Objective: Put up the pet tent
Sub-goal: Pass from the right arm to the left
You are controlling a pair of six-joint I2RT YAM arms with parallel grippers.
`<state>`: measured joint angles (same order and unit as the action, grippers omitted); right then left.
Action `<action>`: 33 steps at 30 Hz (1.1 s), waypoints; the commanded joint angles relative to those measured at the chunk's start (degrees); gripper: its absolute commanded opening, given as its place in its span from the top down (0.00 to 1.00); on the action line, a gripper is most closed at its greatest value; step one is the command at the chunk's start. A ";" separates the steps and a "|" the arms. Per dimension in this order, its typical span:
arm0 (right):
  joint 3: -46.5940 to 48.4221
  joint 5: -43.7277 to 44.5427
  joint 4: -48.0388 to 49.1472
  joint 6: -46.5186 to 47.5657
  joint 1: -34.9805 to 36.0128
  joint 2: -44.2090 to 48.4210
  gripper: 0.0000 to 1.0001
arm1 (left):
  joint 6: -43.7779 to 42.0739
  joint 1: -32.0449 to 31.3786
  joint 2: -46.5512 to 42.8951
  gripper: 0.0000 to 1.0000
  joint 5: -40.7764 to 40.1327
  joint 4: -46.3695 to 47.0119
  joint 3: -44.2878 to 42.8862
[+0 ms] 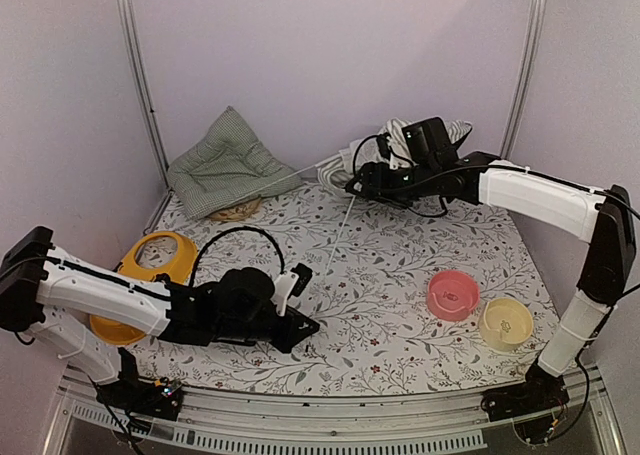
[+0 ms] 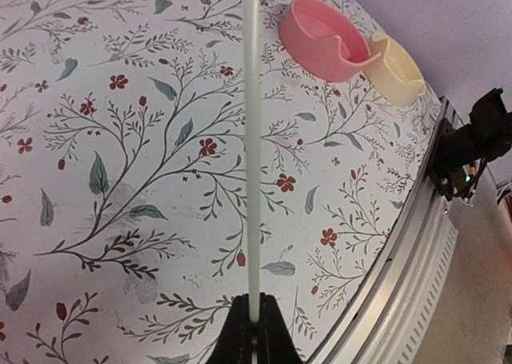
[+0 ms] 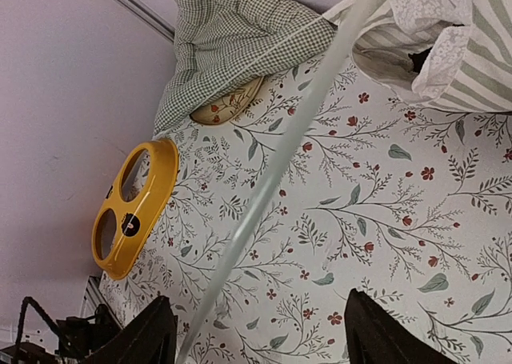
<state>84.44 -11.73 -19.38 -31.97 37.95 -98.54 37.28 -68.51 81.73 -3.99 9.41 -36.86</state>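
The tent lies collapsed in a striped bundle at the far side of the worktop, right of centre, against the back wall. One thin white pole runs from it toward the near left.

The left arm lies low along the near left edge, forearm held up above the cloth. Its left hand points right and far, and the fingers are closed tight on the near end of the pole.

The right arm rises from the near right corner, bends at the elbow and reaches left across the far side. Its right hand hangs just beside the bundle with the fingers spread wide. The pole passes between them untouched.

A checked cushion rests in the far left corner. A yellow bowl holder stands near the left arm. A pink bowl and a cream bowl sit touching at the near right.
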 commanded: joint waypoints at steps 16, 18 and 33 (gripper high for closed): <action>-13.56 -4.45 -2.27 4.18 0.45 10.10 0.01 | -0.47 3.00 -2.67 1.00 -2.08 3.88 -4.23; -14.62 -8.06 2.80 2.87 0.43 11.41 0.01 | -0.42 3.10 -1.75 1.00 -1.49 4.15 -4.27; -14.65 -12.60 8.52 4.97 0.45 15.44 0.01 | 2.27 4.20 1.54 1.00 1.57 6.60 -3.42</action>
<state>70.74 -24.23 -11.64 -28.86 38.26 -86.85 38.06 -65.91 82.41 -1.85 13.17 -39.51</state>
